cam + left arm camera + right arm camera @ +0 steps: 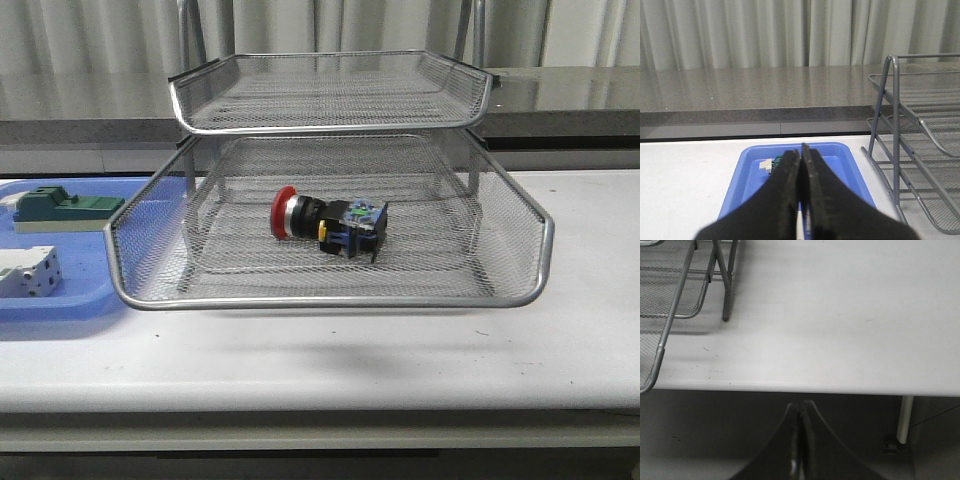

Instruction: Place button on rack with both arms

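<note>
The button (328,222) lies on its side in the middle of the frame, inside the rack's (330,292) lower tray, so the job looks done, and the left gripper (801,165) and right gripper (800,425), both closed and empty, need only rest.

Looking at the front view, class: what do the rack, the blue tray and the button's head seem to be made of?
Rack: metal, silver wire mesh with a shiny rod rim; you see through it.
Blue tray: likely plastic, smooth moulded rim, even colour.
Button: red head probably plastic, with a bright metallic-looking collar; body black.
</note>
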Motion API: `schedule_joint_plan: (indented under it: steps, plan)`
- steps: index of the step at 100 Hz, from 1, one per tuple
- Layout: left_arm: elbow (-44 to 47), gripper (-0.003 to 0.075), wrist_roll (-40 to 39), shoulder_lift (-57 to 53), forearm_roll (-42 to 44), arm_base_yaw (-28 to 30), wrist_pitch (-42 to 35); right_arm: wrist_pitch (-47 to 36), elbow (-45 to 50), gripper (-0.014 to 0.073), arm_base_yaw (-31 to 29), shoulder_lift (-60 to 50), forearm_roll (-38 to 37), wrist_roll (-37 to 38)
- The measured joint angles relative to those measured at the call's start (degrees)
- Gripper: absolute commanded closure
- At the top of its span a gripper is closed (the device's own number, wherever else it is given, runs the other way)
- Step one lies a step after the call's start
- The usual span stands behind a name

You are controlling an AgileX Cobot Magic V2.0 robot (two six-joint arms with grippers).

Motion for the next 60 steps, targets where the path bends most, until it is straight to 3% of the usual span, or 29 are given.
schedule_joint_plan:
  steps: [32,60]
  plan:
    - [0.00,0.0741,0.00,0.00,-0.10,0.00,0.00,-0.58,0.00,0.0662,0.00,0.00,0.67,0.00]
    - [0.00,0.0741,0.00,0.00,-0.20,0.00,0.00,-4.27,0.00,0.0660,0.00,4.43,13.42,0.00]
